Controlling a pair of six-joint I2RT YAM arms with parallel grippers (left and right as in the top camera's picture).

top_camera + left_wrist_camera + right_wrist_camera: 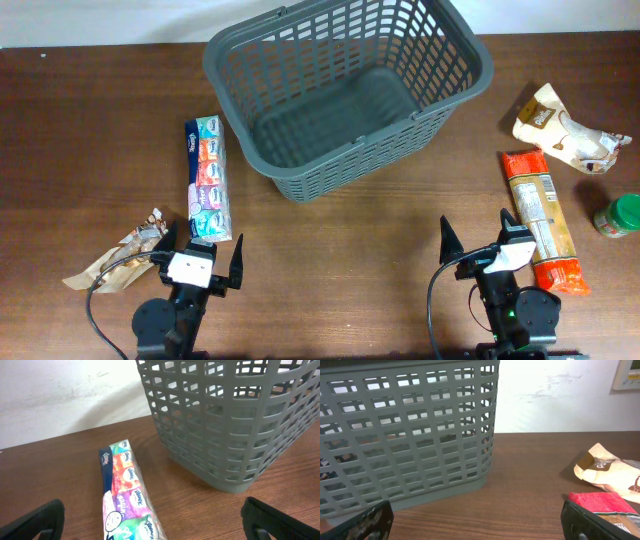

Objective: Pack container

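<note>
The container, a large dark grey basket (345, 90) with slotted sides, stands empty at the table's far middle; it also shows in the left wrist view (235, 420) and the right wrist view (405, 435). A tissue multipack (207, 178) lies left of it, also in the left wrist view (125, 502). A red-ended pasta pack (540, 220) lies to the right, its end in the right wrist view (602, 505). My left gripper (200, 255) is open and empty near the front edge, at the tissue pack's near end. My right gripper (475, 245) is open and empty beside the pasta pack.
A brown snack wrapper (120, 258) lies at the front left. A tan paper bag (560, 128) lies at the right, also in the right wrist view (610, 467). A green-lidded jar (620, 215) stands at the right edge.
</note>
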